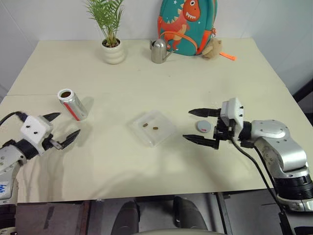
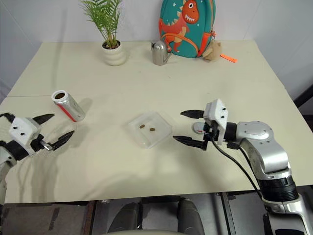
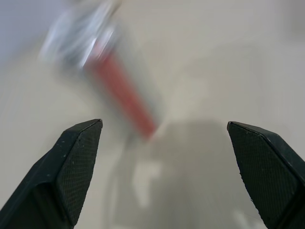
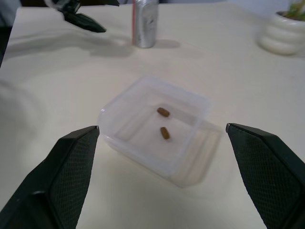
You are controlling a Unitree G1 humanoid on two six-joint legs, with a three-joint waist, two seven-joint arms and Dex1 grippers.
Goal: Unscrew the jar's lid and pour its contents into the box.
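Both grippers hang over the table [image 1: 146, 63], and both have their jaws spread wide with nothing between them. Left gripper [image 1: 62, 128] is at the near left side, and the right gripper [image 1: 201, 126] is at the near right side.

Jar [image 1: 72, 104] stands upright on the table without its cap, just beyond the left gripper and a little toward the centre; its open mouth faces up and its long axis is vertical, with the red stripe running down the side. Lid [image 1: 203, 126] lies flat on the table on the right, seen between the two fingers of the right gripper, but I cannot tell if it is touched. Box [image 1: 152, 128] sits in the middle, between the two arms, and two small brown pellets of the contents [image 4: 163, 122] already lie inside it.

I judge that the pouring is still to be done. When the jar is taken again, the left arm is clearly nearer, and its jaws must close around the vertical side.
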